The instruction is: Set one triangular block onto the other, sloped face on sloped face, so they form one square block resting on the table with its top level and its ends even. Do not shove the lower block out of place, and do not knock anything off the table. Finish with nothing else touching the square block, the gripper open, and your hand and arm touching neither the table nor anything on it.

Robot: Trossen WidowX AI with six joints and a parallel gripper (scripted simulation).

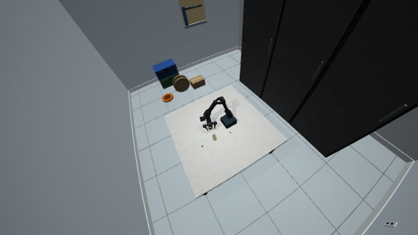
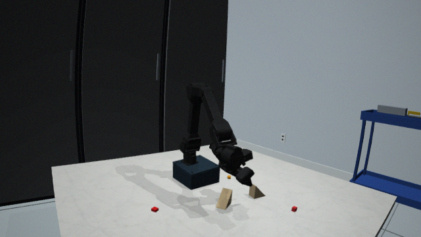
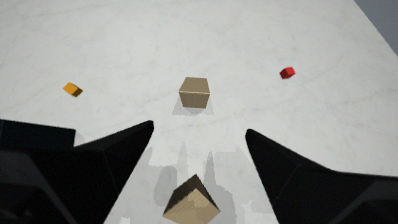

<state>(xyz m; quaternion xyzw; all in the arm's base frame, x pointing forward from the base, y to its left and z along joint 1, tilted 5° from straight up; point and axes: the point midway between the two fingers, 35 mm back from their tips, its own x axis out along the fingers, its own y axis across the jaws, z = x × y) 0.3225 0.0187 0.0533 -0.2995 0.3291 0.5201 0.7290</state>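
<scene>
Two wooden triangular blocks stand apart on the white table (image 1: 241, 150) (image 2: 105, 210) (image 3: 125, 40). One block (image 1: 210, 128) (image 2: 224, 198) (image 3: 192, 210) is at the bottom middle of the wrist view, a corner pointing up the picture. The other block (image 1: 214, 137) (image 2: 256, 191) (image 3: 194, 92) is farther up the wrist view; its slope falls to the right in the exterior view. My gripper (image 1: 210, 130) (image 2: 250, 184) (image 3: 200, 128) is wide open and empty, above the table. The first block shows between its fingers in the wrist view. One finger is hidden in the exterior view.
A red cube (image 1: 202, 146) (image 2: 294, 209) (image 3: 287, 73) and an orange cube (image 1: 230, 132) (image 2: 229, 177) (image 3: 72, 89) lie to either side of the blocks. Another red cube (image 2: 154, 209) lies at the left in the exterior view. The dark blue arm base (image 1: 228, 121) (image 2: 197, 174) stands behind the blocks.
</scene>
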